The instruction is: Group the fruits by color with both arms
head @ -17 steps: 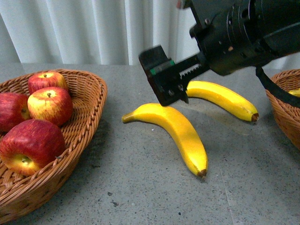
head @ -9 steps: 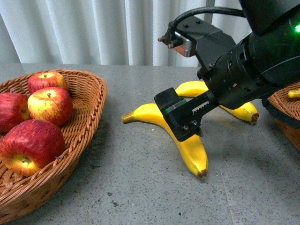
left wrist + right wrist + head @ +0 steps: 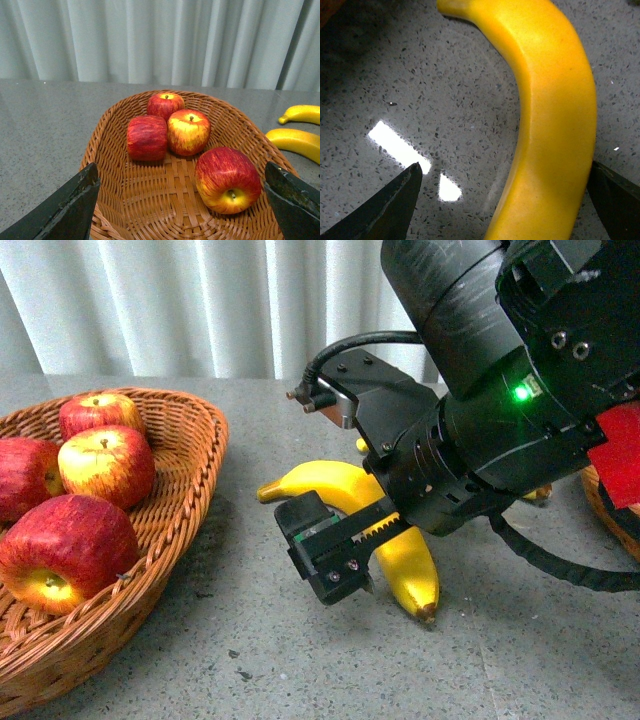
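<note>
My right pincer [image 3: 505, 200] is spread wide and grips nothing. It hangs low over the banana [image 3: 410, 565], which lies on the table [image 3: 300, 660] about midway between its left and right edges and toward the front. The wrist view shows 1 fingertip just beside the fruit's flank and the other well apart from it, with bare stone between, so I judge I am off-centre. Before closing I should slide across until the banana sits midway between both tips. Then I should go down until the tips are close to the stone and squeeze across the thick middle, not near the brown end. The skin looks smooth and the shape is curved, so a lopsided squeeze could spin it or push it out. A slow, square closing should hold it better, followed by a straight lift. The drop should go to the basket at the right edge [image 3: 612, 525], which my arm mostly hides. My left pincer [image 3: 182, 210] is also wide open and holds nothing. It hangs above the basket at the left edge [image 3: 190, 440], where 4 apples [image 3: 100, 465] already sit.
</note>
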`<state>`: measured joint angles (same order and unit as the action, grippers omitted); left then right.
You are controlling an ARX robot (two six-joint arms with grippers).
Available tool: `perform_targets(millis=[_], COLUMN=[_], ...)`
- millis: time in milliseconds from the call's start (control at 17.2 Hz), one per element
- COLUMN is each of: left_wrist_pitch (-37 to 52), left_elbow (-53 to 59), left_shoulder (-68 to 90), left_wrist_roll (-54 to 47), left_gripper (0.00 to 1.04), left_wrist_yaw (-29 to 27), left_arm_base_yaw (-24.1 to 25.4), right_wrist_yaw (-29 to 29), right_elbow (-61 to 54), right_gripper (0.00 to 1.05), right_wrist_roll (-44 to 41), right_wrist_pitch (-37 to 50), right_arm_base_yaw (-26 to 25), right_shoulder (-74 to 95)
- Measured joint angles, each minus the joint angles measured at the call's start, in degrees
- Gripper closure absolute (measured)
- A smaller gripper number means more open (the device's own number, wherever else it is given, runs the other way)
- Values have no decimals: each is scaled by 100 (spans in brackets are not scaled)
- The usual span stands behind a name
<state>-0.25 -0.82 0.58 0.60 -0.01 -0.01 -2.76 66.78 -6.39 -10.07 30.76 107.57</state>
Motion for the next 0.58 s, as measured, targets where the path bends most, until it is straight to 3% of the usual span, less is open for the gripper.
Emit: perform_targets(millis=[291,350,466,524,583], left_wrist_pitch=[-2,0,0,0,-2], left_elbow=[0,0,0,0,0], left_shoulder=[0,0,0,0,0], left_wrist_roll=[0,2,0,0,0], left_gripper=[7,7,7,7,7], left_wrist_yaw=[0,-2,0,-2,0], left_arm_base_yaw=[0,0,0,0,0], right_wrist_yaw=[131,138,138,52,4], right_elbow=[-111,-131,-221,-221,-225], right_gripper=[7,11,58,68,72], right_wrist_roll=[-57,-72,-85,-59,-26], right_wrist_pitch=[208,234,450,466,496], right_arm_base_yaw=[-4,-7,-85,-133,-177], right_shoulder=[90,103,103,90,61])
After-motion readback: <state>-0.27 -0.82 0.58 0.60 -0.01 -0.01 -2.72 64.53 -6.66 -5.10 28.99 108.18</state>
